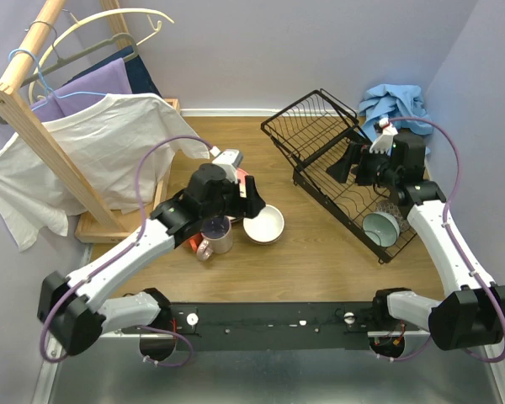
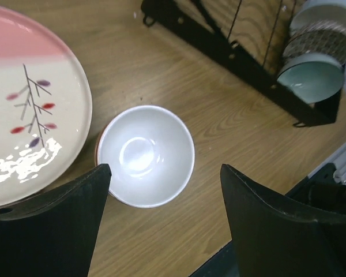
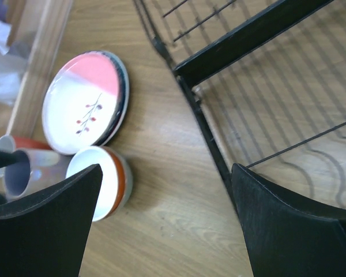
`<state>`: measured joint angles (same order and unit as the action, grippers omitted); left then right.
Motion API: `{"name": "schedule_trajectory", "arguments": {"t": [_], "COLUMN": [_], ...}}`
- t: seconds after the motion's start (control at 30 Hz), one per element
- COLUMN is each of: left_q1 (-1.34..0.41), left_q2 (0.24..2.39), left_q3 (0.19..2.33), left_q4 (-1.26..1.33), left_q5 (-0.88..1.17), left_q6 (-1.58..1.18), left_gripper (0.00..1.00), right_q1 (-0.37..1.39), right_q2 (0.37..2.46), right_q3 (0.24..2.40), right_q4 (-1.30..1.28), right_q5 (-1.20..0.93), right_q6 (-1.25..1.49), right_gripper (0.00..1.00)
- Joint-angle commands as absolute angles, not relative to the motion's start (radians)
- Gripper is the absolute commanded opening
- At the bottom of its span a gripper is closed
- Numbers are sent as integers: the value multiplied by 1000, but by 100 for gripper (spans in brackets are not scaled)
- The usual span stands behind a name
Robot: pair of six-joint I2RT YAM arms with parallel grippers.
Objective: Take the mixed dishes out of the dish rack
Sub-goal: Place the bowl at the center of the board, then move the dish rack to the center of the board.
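Wooden table (image 1: 320, 269), lilac walls, clothes stand at far left. My left gripper (image 2: 165, 167) hangs above the white bowl (image 2: 145, 154), fingers spread wide, with nothing between them and touching nothing. That bowl sits on the table just beside the pink-and-cream plate (image 2: 29, 109), with a purple-inside mug (image 1: 216, 233) close by. My right gripper (image 3: 166, 170) hovers over the left side of the dish rack (image 1: 345, 181), jaws fully apart, empty, clear of the wires. The rack stands on the table's right side. A pale-green bowl (image 1: 380, 227) stands in its near end, a patterned bowl (image 2: 320, 41) just behind it.
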<state>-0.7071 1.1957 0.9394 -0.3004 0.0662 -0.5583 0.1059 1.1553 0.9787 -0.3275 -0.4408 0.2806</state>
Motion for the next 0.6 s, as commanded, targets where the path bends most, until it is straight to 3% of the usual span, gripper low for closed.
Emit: {"name": "schedule_trajectory", "arguments": {"t": [0.0,0.33,0.57], "left_q1": [-700,-687,-684], "left_q2": [1016,694,623], "left_q3": [891,712,604], "left_q4": [-305,-265,-209], "left_q5": [-82,-225,-279], "left_q6": [-486,-327,-275], "left_gripper": [90,99,99], "right_q1": [110,110,110], "right_q2": [1204,1405,1414], "right_q3": [1113,1327,1295], "right_q4": [-445,-734,-790], "right_q5": [-285,-54,-192], "right_q6": [186,9,-5], "right_gripper": [100,100,100]}}
